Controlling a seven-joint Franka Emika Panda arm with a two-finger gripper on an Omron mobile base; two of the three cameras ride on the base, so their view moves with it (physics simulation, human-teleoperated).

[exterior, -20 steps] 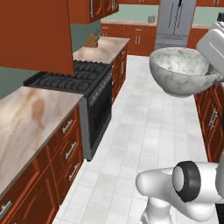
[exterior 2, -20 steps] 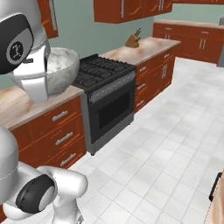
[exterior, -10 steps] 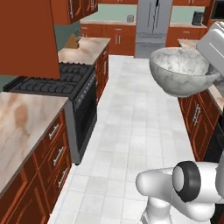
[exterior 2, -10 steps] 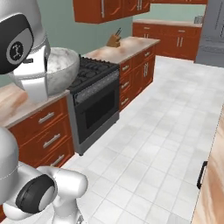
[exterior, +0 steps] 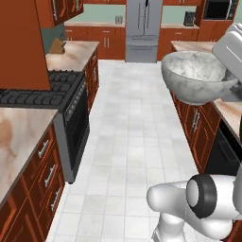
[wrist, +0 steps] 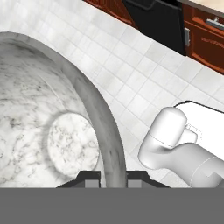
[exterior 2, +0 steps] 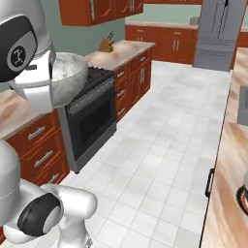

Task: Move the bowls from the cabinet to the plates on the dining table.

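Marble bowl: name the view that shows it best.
The left base view: the marble bowl shows whole, rim and outside, held up over the floor. The right base view has the bowl partly behind the white arm. The hand view shows its inside and the rim between the end effector fingertips.

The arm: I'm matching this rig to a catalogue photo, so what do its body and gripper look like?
The glossy white arm is built of rounded shells with dark grey round joint caps; one cap in the right base view carries a small white emblem. The gripper ends in two small dark finger tips.
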